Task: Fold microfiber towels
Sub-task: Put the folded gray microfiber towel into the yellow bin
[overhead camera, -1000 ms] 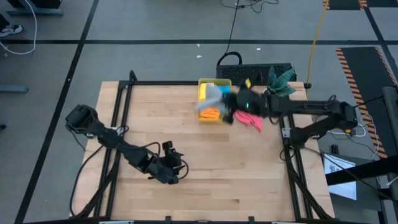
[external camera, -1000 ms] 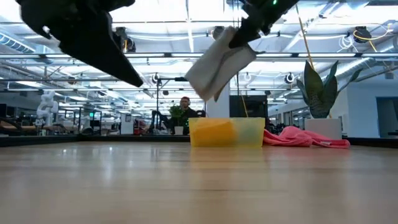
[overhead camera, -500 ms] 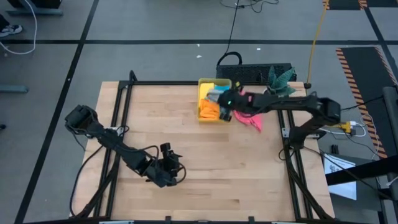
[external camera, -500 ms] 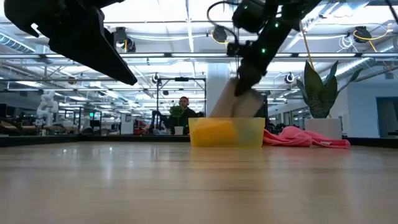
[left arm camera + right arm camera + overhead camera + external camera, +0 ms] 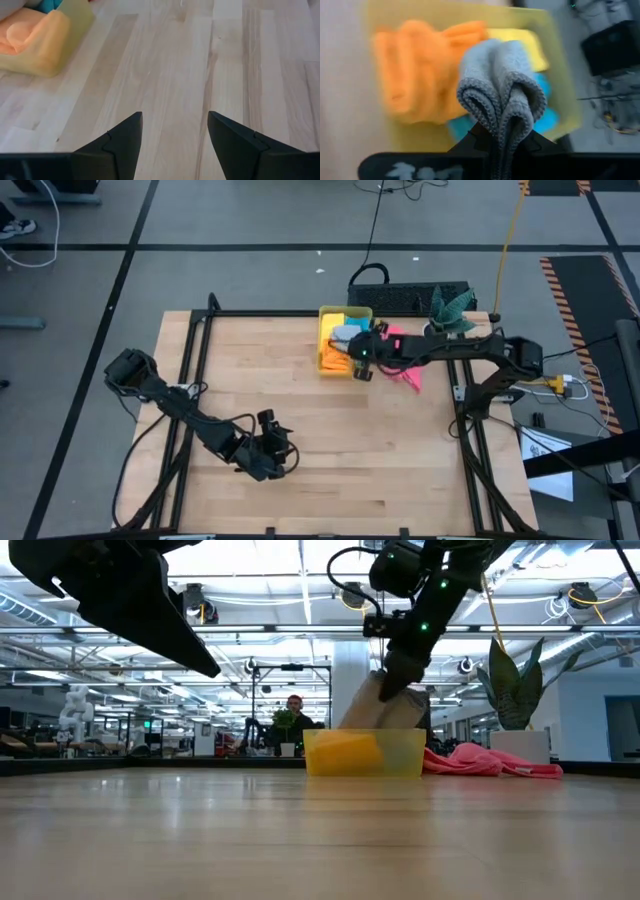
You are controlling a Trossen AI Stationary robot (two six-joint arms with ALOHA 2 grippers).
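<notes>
My right gripper [image 5: 360, 352] is over the translucent yellow bin [image 5: 324, 345] at the table's far middle, shut on the folded light grey towel [image 5: 502, 95]. In the low view the grey towel [image 5: 375, 712] reaches down behind the bin's wall [image 5: 365, 753]. The orange towel [image 5: 337, 361], the yellow towel [image 5: 334, 318] and the blue towel [image 5: 547, 120] lie in the bin. The pink towel [image 5: 404, 370] lies crumpled on the table right of the bin. My left gripper [image 5: 284, 456] is open and empty, over the near left of the table. My right gripper pinches the folded grey towel between its two fingers, several layers together, close to their rounded folds [image 5: 506, 116]. It comes slanting down from the table's right side. The towel sticks out ahead of the fingers, and its lower end is down in the bin.
A plant [image 5: 450, 308] in a white pot [image 5: 520, 745] stands at the far right corner. A black box [image 5: 405, 295] sits past the far edge. Bare wood [image 5: 170, 75] spreads across the table's middle and near side.
My right gripper has gone down onto the bin, still shut on the grey towel. The towel hung high above the bin a second ago; now its lower end is inside the bin.
</notes>
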